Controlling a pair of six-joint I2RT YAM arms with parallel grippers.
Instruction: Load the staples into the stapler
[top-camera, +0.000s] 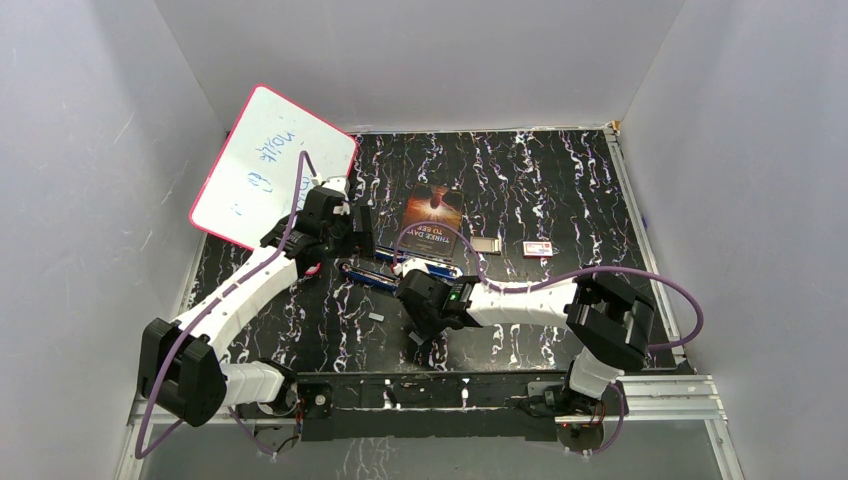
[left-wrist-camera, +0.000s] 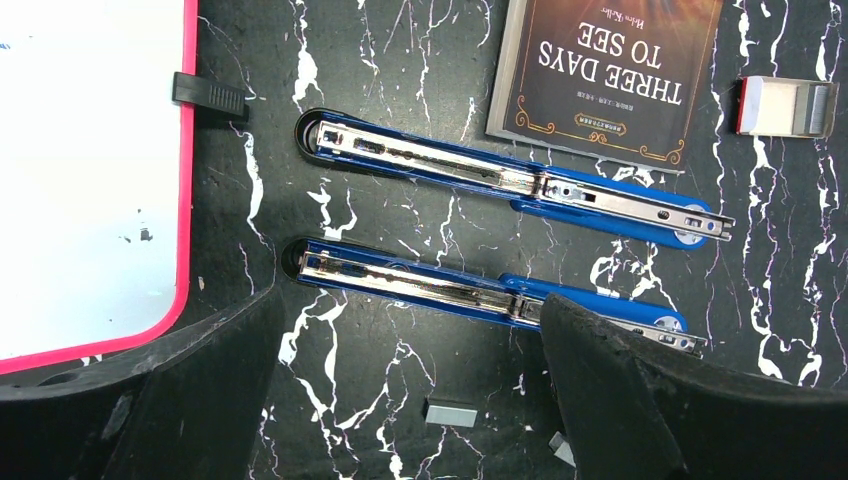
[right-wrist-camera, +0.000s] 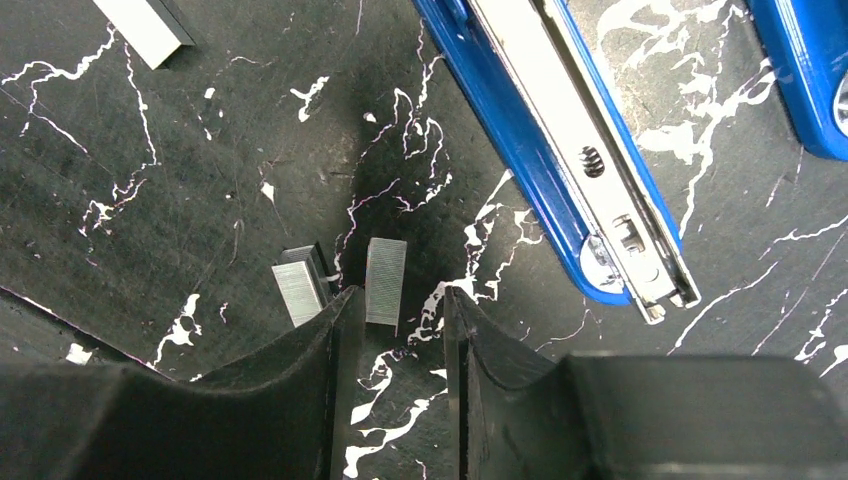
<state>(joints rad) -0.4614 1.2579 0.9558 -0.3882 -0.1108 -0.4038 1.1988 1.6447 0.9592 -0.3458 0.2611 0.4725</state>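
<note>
Lying near the staples (right-wrist-camera: 386, 282): blue staplers (left-wrist-camera: 450, 165), book (left-wrist-camera: 605, 70), whiteboard (left-wrist-camera: 90, 170), box (left-wrist-camera: 785, 105)

Whiteboard (left-wrist-camera: 90, 180): cropped by the left wrist view's left and top edges; handwriting overhead too small to read reliably.
Book (left-wrist-camera: 600, 70): upper part cropped away.
Near stapler (left-wrist-camera: 420, 285): part of its right half hidden behind a finger (left-wrist-camera: 650, 400) of the left gripper (left-wrist-camera: 410, 298); overhead, partly under the arms.
Far stapler (right-wrist-camera: 810, 70): only a blue corner inside the right wrist view.
Staple strip (right-wrist-camera: 298, 290): lower end behind a finger (right-wrist-camera: 290, 390) of the right gripper (right-wrist-camera: 400, 295).
Second staple strip (right-wrist-camera: 150, 25): cut by the top edge.
</note>
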